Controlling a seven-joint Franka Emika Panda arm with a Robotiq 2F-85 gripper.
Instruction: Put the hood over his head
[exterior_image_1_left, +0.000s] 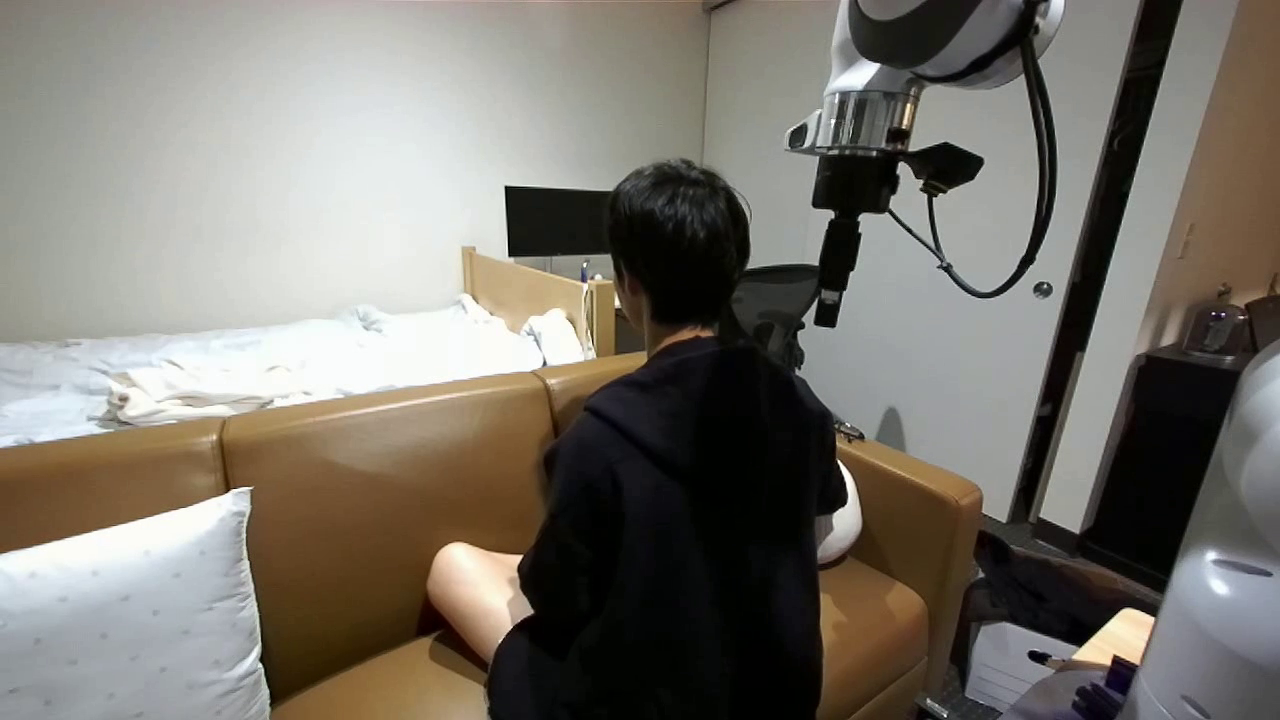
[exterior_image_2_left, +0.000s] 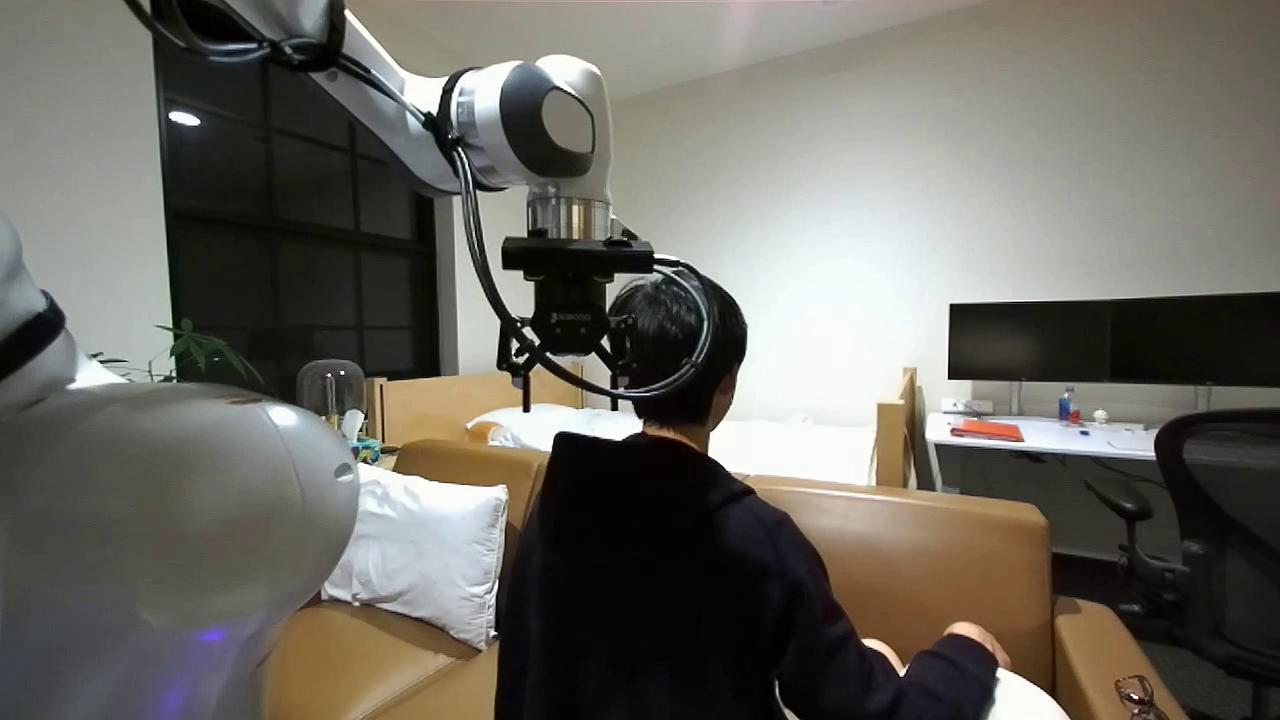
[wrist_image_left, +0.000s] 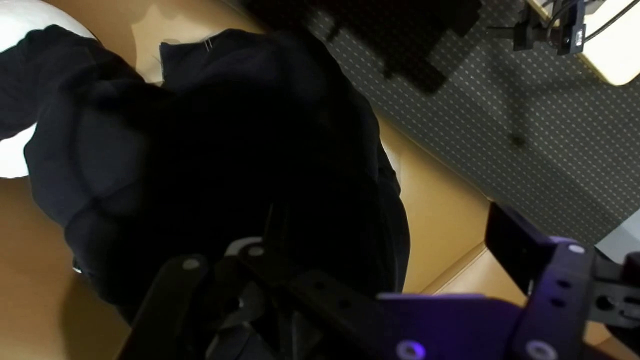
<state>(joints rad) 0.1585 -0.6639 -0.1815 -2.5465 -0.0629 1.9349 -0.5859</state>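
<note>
A person with short black hair sits on the couch with their back to the cameras. The head is bare in both exterior views (exterior_image_1_left: 680, 240) (exterior_image_2_left: 715, 320). The hood (exterior_image_1_left: 650, 415) of the black hoodie (exterior_image_1_left: 690, 560) lies down behind the neck. In an exterior view the hoodie (exterior_image_2_left: 660, 580) is too dark to separate the hood's edges. My gripper (exterior_image_2_left: 570, 393) is open and empty, pointing down, above the shoulder and beside the head; it also shows edge-on (exterior_image_1_left: 828, 310). In the wrist view its fingers (wrist_image_left: 392, 230) are wide apart over the dark hoodie (wrist_image_left: 240, 150).
The brown couch (exterior_image_1_left: 400, 460) surrounds the person, with a white pillow (exterior_image_2_left: 425, 555) on it. Glasses (exterior_image_2_left: 1138, 692) lie on the armrest. A bed (exterior_image_1_left: 250, 370), an office chair (exterior_image_2_left: 1230, 530) and a desk (exterior_image_2_left: 1060, 440) stand beyond. Cables (exterior_image_2_left: 700, 340) loop from the wrist near the head.
</note>
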